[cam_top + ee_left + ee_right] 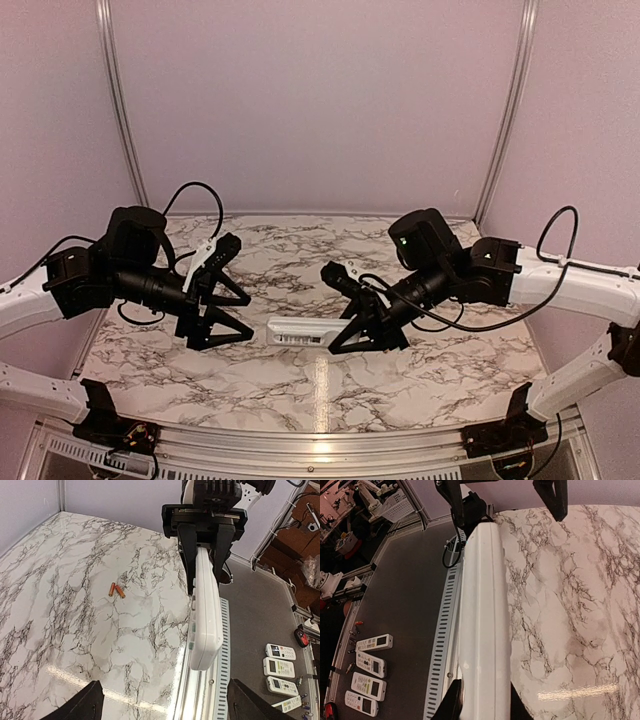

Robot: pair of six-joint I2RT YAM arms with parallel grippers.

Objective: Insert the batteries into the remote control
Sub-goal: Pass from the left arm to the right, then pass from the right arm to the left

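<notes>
My right gripper [338,335] is shut on the white remote control [303,332] and holds it edge-up above the table's front part. In the right wrist view the remote [482,620] runs away from the gripper [485,707], clamped between both fingers. My left gripper [250,320] is open and empty, facing the remote's free end with a small gap. In the left wrist view [165,707] the remote [206,615] hangs ahead, held by the right gripper [205,555]. Two orange batteries [116,590] lie side by side on the marble further back. I cannot make them out in the top view.
The slotted front rail of the table [225,645] lies under the remote. Several spare remotes [280,667] lie on the dark surface beyond the rail, also in the right wrist view [367,670]. Purple walls enclose the marble table [300,390].
</notes>
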